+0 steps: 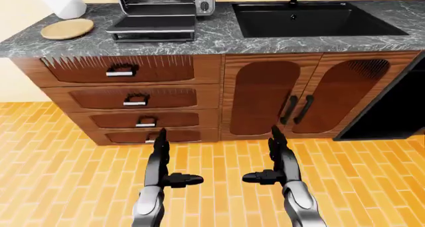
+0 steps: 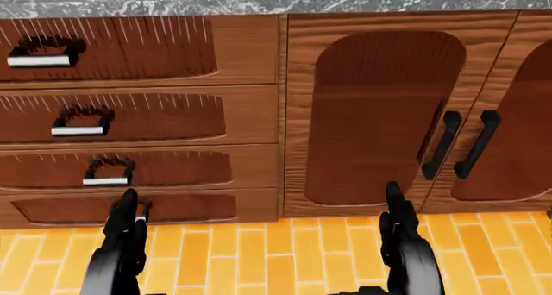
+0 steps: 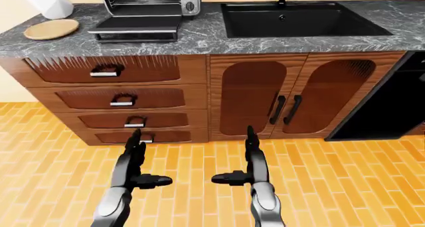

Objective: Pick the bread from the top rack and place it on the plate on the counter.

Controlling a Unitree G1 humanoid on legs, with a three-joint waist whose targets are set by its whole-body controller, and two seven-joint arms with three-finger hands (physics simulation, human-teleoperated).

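**Approach stance: both hands empty, oven well beyond reach**

- Left hand [image 1: 161, 162]: fingers straight, thumb out sideways, released; grasping nothing. Held low over the floor, likely a neutral carry posture.
- Right hand [image 1: 279, 160]: mirror of the left, thumb pointing inward, fingers spread and empty.
- Orange brick floor [image 1: 60, 152]: directly under both hands.
- Drawers [image 1: 126, 97]: just above the left fingertips in view.
- Cabinet doors [image 1: 295, 100]: above the right fingertips.
- Toaster oven [image 1: 163, 8]: well above the left hand on the counter [image 1: 219, 35], door dropped open, presumably for access.
- Bread: not discernible; rack interior too small to tell.
- Plate [image 1: 66, 29]: up-left of the left hand, bare, near a potted plant [image 1: 63, 0].
- Sink [image 1: 312, 19]: up-right.
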